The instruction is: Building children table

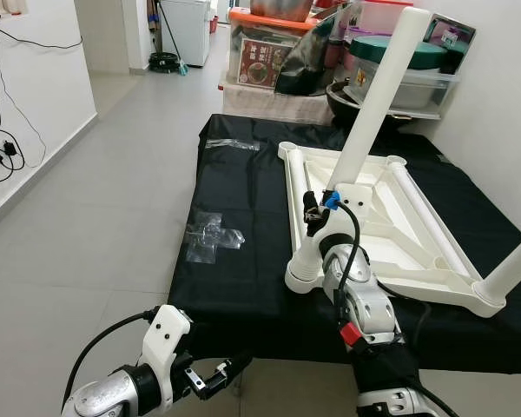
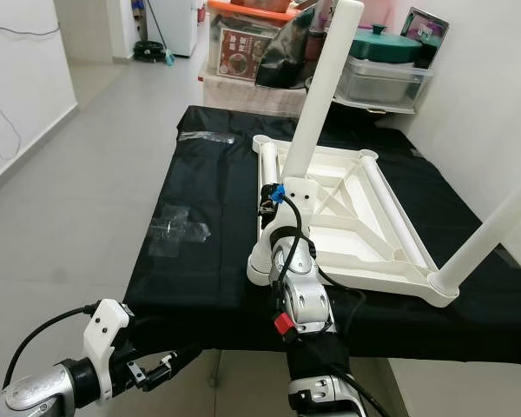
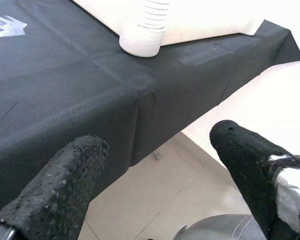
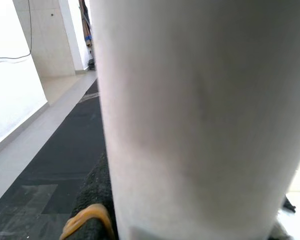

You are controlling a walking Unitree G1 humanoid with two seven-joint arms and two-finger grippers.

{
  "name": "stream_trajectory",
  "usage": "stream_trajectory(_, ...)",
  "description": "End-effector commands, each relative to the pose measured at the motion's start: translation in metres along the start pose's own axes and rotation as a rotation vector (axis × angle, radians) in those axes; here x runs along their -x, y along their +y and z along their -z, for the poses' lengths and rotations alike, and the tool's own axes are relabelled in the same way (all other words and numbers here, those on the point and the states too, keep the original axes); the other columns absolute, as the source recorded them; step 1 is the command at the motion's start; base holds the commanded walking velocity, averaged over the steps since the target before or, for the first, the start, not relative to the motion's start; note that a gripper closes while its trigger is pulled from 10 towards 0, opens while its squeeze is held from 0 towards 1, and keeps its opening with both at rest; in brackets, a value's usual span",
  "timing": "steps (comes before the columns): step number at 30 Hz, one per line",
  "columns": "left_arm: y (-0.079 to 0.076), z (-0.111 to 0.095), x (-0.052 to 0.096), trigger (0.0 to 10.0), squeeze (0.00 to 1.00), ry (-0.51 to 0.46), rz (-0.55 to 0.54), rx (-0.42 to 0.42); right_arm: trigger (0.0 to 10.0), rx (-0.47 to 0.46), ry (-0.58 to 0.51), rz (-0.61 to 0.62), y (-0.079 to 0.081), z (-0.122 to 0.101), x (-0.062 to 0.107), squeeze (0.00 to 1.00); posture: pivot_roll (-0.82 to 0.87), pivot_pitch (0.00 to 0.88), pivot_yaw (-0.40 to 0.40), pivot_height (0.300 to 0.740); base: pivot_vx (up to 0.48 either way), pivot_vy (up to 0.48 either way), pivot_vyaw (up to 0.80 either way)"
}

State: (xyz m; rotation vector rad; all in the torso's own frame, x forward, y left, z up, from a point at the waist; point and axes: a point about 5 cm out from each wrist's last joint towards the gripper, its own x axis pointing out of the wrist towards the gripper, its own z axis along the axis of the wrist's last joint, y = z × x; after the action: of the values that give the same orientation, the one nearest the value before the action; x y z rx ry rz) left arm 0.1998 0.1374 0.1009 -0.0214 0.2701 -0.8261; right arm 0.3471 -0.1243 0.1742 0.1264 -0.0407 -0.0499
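Black cloth (image 1: 243, 261) covers a long low platform that runs away from the robot toward the stacked storage boxes (image 1: 391, 61) at the far wall, and everything else sits in relation to it. On the cloth, toward its right half, lies the white plastic table top (image 1: 373, 234), flipped underside up, its ribbed frame showing and its long axis running along the cloth, away from the robot.

A white table leg (image 1: 373, 95) stands at the near left corner of the frame, rising steeply and leaning a little to the right, its free end pointing up. A second leg (image 1: 517, 269) rises from the near right corner, tilting up and out to the right. At the near left corner, under the first leg, a short white socket (image 1: 302, 276) rests on the cloth close to its front edge.

The right gripper (image 1: 317, 208) reaches over that corner, and the right wrist view shows a white leg (image 4: 200, 120) pressed right against its fingers; it appears clamped on it, though I cannot tell for certain.

Crumpled clear plastic wrap (image 1: 210, 234) lies on the left part of the cloth, another piece (image 1: 230, 144) farther back.

The left gripper (image 1: 215, 375) hangs just in front of the cloth's front edge, over the grey floor tiles (image 1: 78, 252), its two black fingers (image 3: 55, 195) spread wide apart and holding nothing.
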Motion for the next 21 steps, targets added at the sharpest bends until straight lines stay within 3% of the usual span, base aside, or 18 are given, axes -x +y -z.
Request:
stream_trajectory(1,-0.0021,0.0013,-0.0021,10.0,0.0,0.003,0.014,0.002,0.0,0.024,-0.035,0.034,-0.009,-0.0104,-0.0025,0.0,0.07,0.0,-0.129,0.74,0.0,0.0,0.0)
stream_trajectory(21,-0.002,0.0022,-0.0027,10.0,0.0,0.004,0.015,0.002,0.0,0.028,-0.02,0.024,-0.0066,-0.006,-0.0005,0.0,0.07,0.0,-0.13,0.74,0.0,0.0,0.0)
